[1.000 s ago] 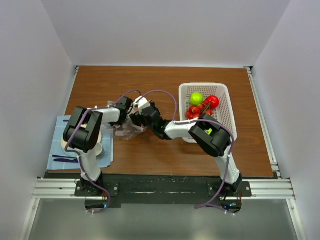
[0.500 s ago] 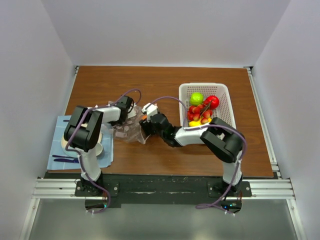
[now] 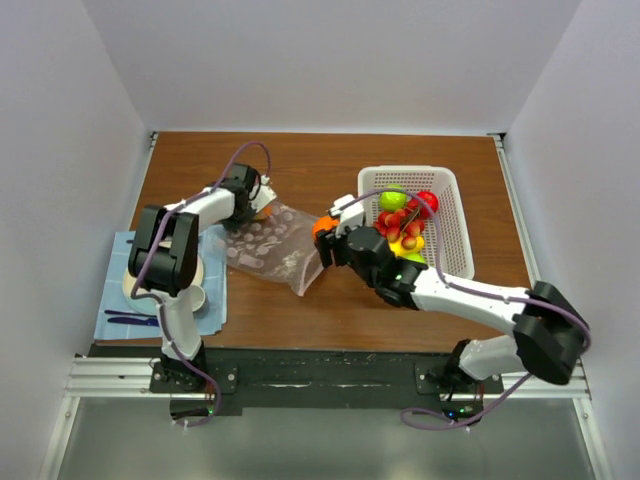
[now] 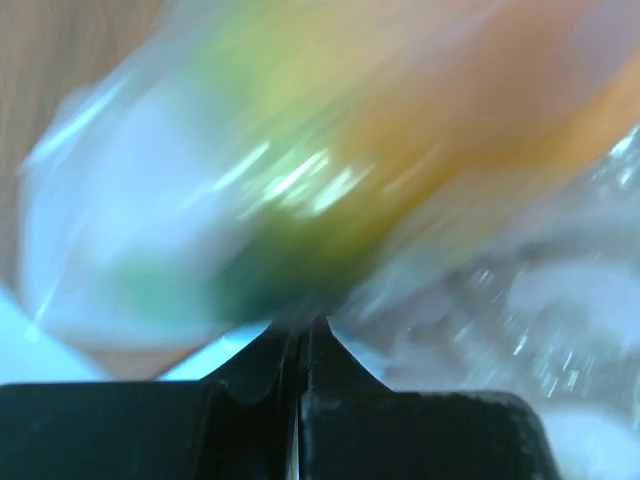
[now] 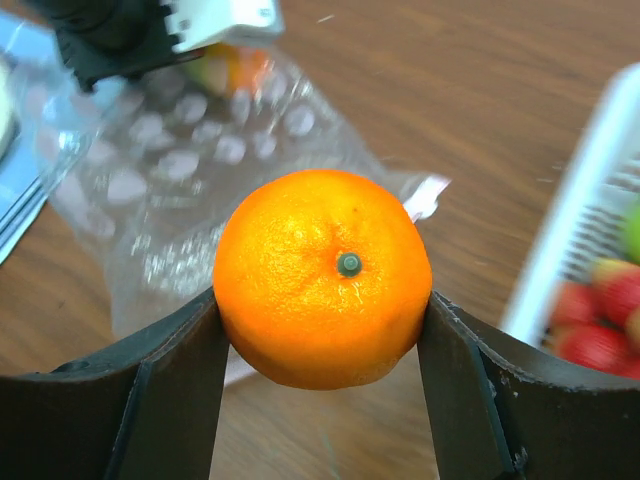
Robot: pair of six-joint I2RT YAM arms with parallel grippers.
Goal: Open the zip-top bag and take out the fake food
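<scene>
- While our right hand (image 3: 323, 233) pinches the orange (image 3: 321, 226) over the desk (image 3: 330, 165), open room shows between the zip-top bag (image 3: 270, 248) and the white basket (image 3: 447, 205).
- The bag lies flat just left of that hand, one blurred fruit (image 5: 232, 68) inside.
- Our left hand (image 3: 258, 197) is pressed together on the bag's far corner.

No text, label, brand or number is legible on the bag (image 3: 268, 248), the orange (image 5: 322, 278) or the basket (image 3: 405, 171).
</scene>
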